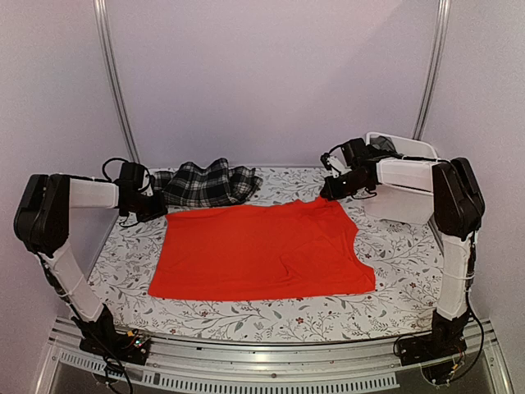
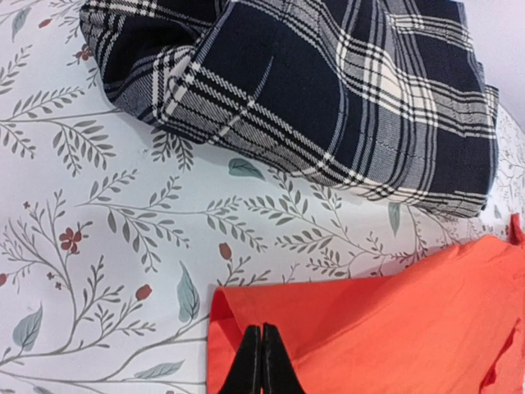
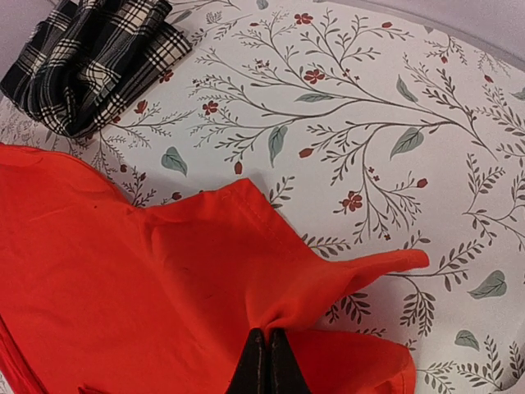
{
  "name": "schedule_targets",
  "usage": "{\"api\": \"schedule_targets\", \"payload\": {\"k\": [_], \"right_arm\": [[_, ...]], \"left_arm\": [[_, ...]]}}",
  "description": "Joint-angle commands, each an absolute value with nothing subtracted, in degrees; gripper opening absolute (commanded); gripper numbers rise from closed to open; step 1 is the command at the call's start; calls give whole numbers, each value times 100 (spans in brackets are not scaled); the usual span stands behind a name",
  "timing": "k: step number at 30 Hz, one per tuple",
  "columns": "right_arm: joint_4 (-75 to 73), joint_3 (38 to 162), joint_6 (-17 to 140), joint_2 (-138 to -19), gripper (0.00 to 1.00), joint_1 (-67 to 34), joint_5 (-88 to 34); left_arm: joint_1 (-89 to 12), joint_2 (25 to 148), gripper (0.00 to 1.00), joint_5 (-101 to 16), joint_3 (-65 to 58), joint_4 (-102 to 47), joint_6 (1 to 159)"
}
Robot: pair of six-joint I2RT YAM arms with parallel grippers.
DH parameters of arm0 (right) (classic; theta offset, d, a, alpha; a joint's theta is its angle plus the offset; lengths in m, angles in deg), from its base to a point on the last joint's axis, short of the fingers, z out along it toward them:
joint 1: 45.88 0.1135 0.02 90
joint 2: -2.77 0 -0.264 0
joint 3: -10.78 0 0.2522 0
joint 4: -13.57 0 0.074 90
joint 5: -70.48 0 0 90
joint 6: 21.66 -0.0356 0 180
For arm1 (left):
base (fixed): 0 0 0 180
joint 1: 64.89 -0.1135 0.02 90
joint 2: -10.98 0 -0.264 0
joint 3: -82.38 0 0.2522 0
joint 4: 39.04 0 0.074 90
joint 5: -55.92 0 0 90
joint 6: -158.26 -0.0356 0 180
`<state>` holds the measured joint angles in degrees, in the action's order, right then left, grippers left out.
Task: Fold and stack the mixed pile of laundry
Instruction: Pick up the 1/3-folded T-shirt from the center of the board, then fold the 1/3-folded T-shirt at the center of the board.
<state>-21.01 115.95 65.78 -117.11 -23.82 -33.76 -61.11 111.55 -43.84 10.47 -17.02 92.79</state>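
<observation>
Left gripper is pinched shut on one far corner of the orange shirt. Right gripper clamps the other corner, cloth bunched at its tips. Plaid lies crumpled just beyond the left one.

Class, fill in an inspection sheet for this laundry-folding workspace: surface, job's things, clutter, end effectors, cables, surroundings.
Surface: floral tablecloth, lying flat over the table.
Job's things: orange-red garment spread flat mid-table; plaid garment bunched at the far left, apart from it.
Clutter: white bin at far right; contents unclear.
End effectors: left end effector shut on the orange-red garment's far left corner; right end effector shut on its far right corner, cloth bunched there.
Cables: black cable looping at the left wrist.
Surroundings: pale walls, metal uprights.
</observation>
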Motion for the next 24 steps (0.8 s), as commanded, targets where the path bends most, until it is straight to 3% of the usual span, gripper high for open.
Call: {"api": "schedule_targets", "payload": {"k": [1,15,24], "right_arm": [[-1773,11201,6500,-11134,0,-2366,-3603],[-1157,9436,6293,-9965,0,-2332,-3905],[-951,8839,6181,-10143,0,-2181,-3996]], "left_arm": [[-5988,10776,0,-4319,1357,-1910,9406],[-5982,10001,0,-3971,2147,-1447,9581],[-5955,10273,0,-3927,2472,-1568,9646]]}}
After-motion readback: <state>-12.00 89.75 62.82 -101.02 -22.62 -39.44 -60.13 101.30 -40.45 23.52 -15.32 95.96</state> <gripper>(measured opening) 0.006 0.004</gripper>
